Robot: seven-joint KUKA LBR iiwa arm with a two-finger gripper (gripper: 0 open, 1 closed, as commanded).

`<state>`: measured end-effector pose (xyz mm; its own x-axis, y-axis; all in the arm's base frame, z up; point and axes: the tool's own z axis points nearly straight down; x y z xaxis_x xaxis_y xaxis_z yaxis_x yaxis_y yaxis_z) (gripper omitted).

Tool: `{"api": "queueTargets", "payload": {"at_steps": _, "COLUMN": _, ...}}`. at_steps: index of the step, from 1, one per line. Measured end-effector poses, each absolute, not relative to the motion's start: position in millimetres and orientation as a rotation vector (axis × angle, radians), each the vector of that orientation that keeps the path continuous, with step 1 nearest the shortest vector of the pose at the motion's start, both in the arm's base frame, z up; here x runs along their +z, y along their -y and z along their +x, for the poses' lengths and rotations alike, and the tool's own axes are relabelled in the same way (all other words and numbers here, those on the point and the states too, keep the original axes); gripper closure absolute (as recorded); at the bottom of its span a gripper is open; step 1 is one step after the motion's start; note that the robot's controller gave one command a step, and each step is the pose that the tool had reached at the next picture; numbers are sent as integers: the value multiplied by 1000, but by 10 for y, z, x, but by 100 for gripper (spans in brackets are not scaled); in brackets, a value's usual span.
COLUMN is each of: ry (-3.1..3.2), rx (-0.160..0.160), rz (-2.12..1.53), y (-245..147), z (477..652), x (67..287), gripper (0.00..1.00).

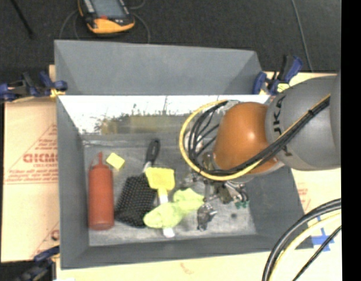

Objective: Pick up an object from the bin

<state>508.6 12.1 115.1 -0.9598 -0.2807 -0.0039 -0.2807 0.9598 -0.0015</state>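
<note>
Hovered with gripper (205,214), open or closed not tellable, just beside crumpled lime-green soft-looking lump (167,212) at nine o'clock.

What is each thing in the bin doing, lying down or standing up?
red bottle: lying down by the left wall, cap toward the far wall.
small yellow block: lying loose beside the bottle's cap.
black mesh piece: lying flat next to the bottle.
yellow tool with white handle: lying down, handle toward the near wall.
yellow-green soft lump: crumpled, right beside the claw.
claw: low in the bin, right of the lump.
</note>
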Motion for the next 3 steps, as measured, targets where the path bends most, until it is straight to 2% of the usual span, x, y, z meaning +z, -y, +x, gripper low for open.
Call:
{"api": "queueTargets", "payload": {"at_steps": 1, "ry": -3128, "rx": 0, "rz": -200, "y": -377, "z": 5001, "x": 702, "gripper": 0}}
{"api": "queueTargets", "payload": {"at_steps": 2, "ry": -3070, "rx": 1, "rz": -666, "y": -301, "z": 5167, "x": 729, "gripper": 100}}
{"api": "queueTargets", "payload": {"at_steps": 3, "ry": -3069, "rx": 1, "rz": -667, "y": -301, "z": 5167, "x": 729, "gripper": 100}}
